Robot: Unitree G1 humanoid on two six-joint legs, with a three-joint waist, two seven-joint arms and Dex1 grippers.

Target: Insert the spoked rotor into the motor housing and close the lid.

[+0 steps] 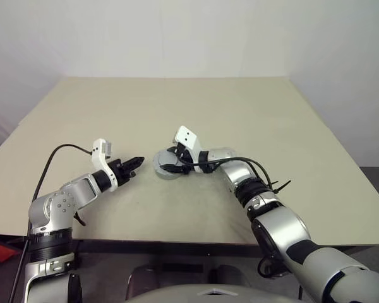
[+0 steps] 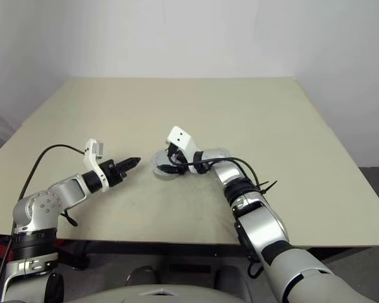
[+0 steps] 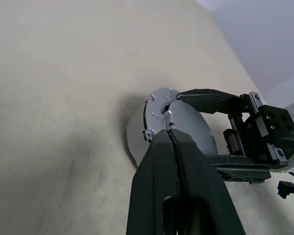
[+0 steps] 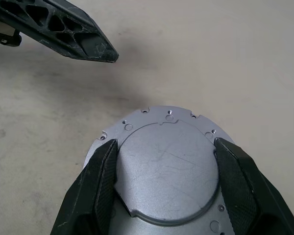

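Beige worktop (image 1: 252, 126) | lid (image 4: 169, 169) down over motor housing; rotor presumably inside | right gripper (image 4: 166, 161) jaws straddle lid; left gripper (image 1: 134, 165) jaws shut, empty

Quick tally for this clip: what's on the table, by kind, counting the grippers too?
Silver-grey lid, lying closed over the motor housing: 1
Motor housing, just its edge showing under the lid: 1
Black two-finger grippers: 2, left gripper shut beside the lid, right gripper straddling the lid's rim
Beige table: 1
Total: 5
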